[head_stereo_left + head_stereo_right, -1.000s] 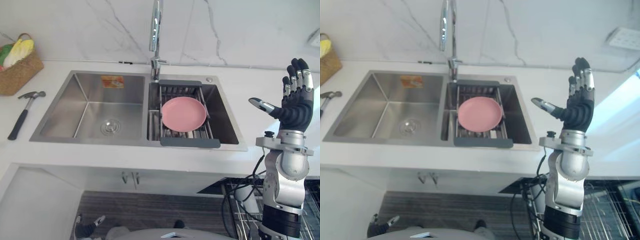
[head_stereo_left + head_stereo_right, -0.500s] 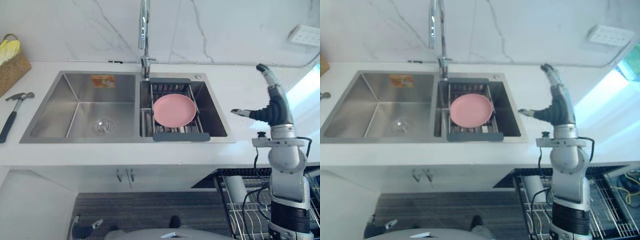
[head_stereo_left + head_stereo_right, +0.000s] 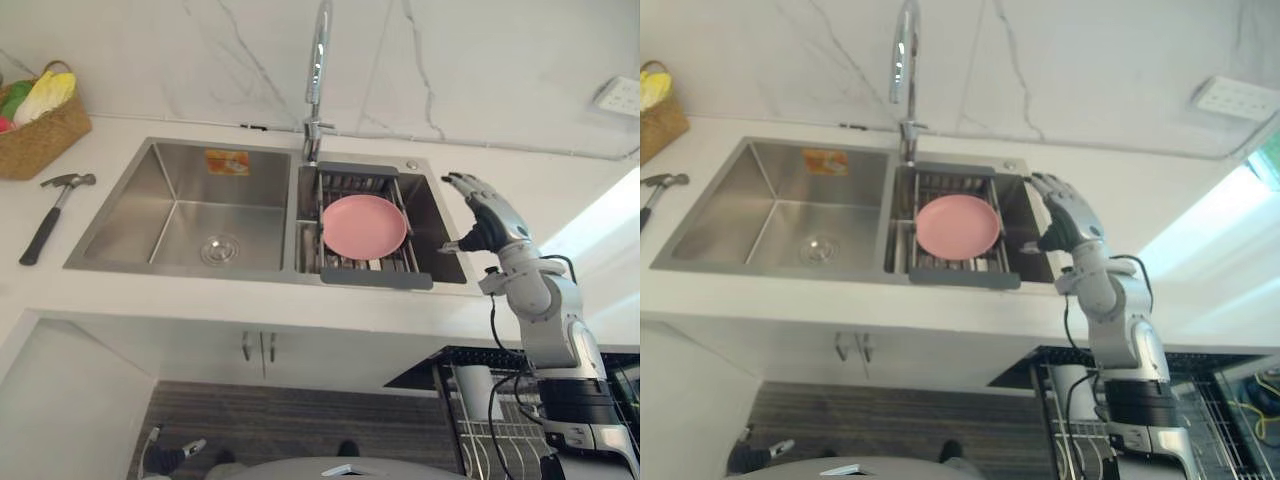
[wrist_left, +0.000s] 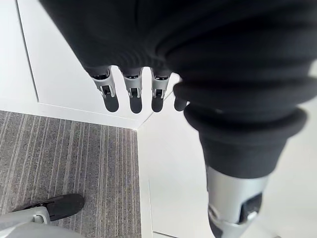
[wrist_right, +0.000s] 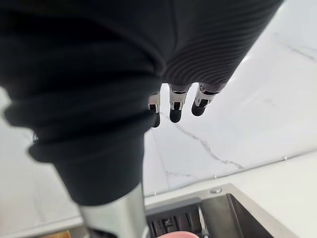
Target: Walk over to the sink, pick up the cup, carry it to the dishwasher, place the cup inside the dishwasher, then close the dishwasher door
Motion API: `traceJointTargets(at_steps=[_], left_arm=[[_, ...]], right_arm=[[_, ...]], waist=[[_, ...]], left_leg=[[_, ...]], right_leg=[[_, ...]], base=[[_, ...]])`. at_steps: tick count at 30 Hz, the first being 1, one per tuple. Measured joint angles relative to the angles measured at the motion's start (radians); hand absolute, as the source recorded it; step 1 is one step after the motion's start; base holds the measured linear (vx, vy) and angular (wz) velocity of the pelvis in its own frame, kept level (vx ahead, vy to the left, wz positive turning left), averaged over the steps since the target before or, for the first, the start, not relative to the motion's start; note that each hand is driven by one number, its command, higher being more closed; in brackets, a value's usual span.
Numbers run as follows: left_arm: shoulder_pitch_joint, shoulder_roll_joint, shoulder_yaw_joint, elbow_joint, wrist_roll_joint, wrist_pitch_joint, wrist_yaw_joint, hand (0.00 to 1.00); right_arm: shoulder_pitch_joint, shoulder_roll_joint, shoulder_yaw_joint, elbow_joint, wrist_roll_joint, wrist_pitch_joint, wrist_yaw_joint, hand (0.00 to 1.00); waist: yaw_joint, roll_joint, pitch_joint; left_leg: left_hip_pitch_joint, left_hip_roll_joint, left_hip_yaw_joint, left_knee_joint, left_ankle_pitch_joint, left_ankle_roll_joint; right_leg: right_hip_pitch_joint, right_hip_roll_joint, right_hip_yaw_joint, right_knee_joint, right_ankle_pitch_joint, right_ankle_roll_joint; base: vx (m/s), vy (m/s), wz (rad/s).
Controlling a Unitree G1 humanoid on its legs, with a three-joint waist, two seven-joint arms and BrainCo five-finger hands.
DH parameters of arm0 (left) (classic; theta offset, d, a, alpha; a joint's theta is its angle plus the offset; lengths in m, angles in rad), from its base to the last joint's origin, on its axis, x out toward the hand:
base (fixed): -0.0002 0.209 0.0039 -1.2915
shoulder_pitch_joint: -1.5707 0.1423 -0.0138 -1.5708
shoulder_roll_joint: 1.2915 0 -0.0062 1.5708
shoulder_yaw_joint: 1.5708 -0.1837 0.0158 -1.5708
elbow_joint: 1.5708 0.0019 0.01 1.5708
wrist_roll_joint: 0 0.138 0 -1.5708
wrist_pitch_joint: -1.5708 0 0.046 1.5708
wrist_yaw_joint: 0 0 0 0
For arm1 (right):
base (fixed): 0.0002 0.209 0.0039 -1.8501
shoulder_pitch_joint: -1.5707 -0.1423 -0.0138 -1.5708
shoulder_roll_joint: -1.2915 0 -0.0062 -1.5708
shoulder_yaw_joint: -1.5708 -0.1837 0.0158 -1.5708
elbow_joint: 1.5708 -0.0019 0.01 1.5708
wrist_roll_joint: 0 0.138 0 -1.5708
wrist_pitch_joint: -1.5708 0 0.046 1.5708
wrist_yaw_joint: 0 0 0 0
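A steel double sink [image 3: 180,215] is set in the white counter. Its right basin holds a dark-framed wire rack [image 3: 365,275] with a pink plate [image 3: 364,222] lying on it. My right hand [image 3: 482,212] hovers open at the right basin's rim, fingers spread and tipped toward the sink, holding nothing. In the right wrist view its fingers [image 5: 171,106] hang straight above the sink's corner and the marble wall. My left hand's fingers [image 4: 130,92] hang straight beside a white cabinet, over grey floor.
A tall tap [image 3: 316,70] rises behind the sink. A hammer [image 3: 55,205] and a wicker basket [image 3: 40,130] of vegetables sit on the counter at the left. A pulled-out wire dishwasher rack [image 3: 490,430] lies low at the right.
My right hand has dropped from upright beside the counter to lean over the sink's right rim. The camera has shifted, so the whole scene sits differently.
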Motion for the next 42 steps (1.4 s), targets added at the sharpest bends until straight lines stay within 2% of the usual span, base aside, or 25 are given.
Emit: traceJointTargets(at_steps=[7, 11, 20, 28, 36, 38, 42], left_arm=[[0.001, 0.005, -0.002, -0.005, 0.010, 0.002, -0.013, 0.00], [0.001, 0.006, -0.009, -0.009, 0.010, 0.006, -0.013, 0.00], [0.004, 0.006, -0.020, -0.016, 0.009, 0.008, -0.014, 0.00], [0.006, 0.008, -0.026, -0.018, -0.003, 0.018, -0.030, 0.00], [0.013, 0.017, -0.044, -0.020, -0.026, 0.020, -0.047, 0.00], [0.012, 0.018, -0.059, -0.022, -0.043, 0.020, -0.053, 0.00], [0.010, 0.019, -0.062, -0.025, -0.044, 0.020, -0.054, 0.00]], right_arm=[[-0.052, -0.025, 0.066, 0.102, -0.037, -0.046, 0.023, 0.00], [-0.099, -0.036, 0.108, 0.186, -0.099, -0.047, 0.012, 0.00], [-0.175, -0.049, 0.154, 0.273, -0.195, -0.031, -0.039, 0.00], [-0.206, -0.066, 0.229, 0.358, -0.222, -0.027, -0.036, 0.00], [-0.284, -0.073, 0.265, 0.467, -0.267, -0.010, -0.036, 0.00], [-0.292, -0.115, 0.302, 0.470, -0.274, 0.001, -0.036, 0.00], [-0.324, -0.128, 0.311, 0.526, -0.279, 0.003, -0.031, 0.00]], waist=[[0.017, -0.002, -0.001], [0.022, -0.008, -0.001], [0.035, -0.016, 0.000], [0.046, -0.033, 0.007], [0.049, -0.031, 0.031], [0.058, -0.029, 0.036], [0.064, -0.032, 0.050]], left_leg=[[-0.006, -0.021, -0.009, -0.001, 0.006, 0.009], [-0.007, -0.021, -0.013, -0.001, 0.007, 0.010], [-0.008, -0.032, -0.031, -0.001, 0.015, 0.016], [-0.025, -0.049, -0.046, -0.001, 0.025, 0.027], [-0.047, -0.056, -0.061, -0.002, 0.031, 0.030], [-0.061, -0.058, -0.065, -0.001, 0.033, 0.031], [-0.066, -0.061, -0.071, -0.001, 0.037, 0.032]], right_leg=[[0.000, -0.020, -0.008, 0.000, 0.008, 0.008], [0.001, -0.021, -0.012, 0.000, 0.008, 0.008], [0.002, -0.031, -0.025, 0.000, 0.013, 0.013], [-0.002, -0.048, -0.038, 0.000, 0.017, 0.015], [-0.009, -0.054, -0.045, 0.000, 0.019, 0.018], [-0.020, -0.056, -0.046, 0.000, 0.019, 0.018], [-0.030, -0.058, -0.047, 0.000, 0.026, 0.019]], base=[[-0.02, 0.019, 0.04], [0.00, 0.000, 0.00], [0.01, 0.003, 0.05], [-0.04, 0.013, 0.06], [-0.02, 0.005, 0.06], [0.02, 0.006, 0.05], [0.04, 0.009, 0.05]])
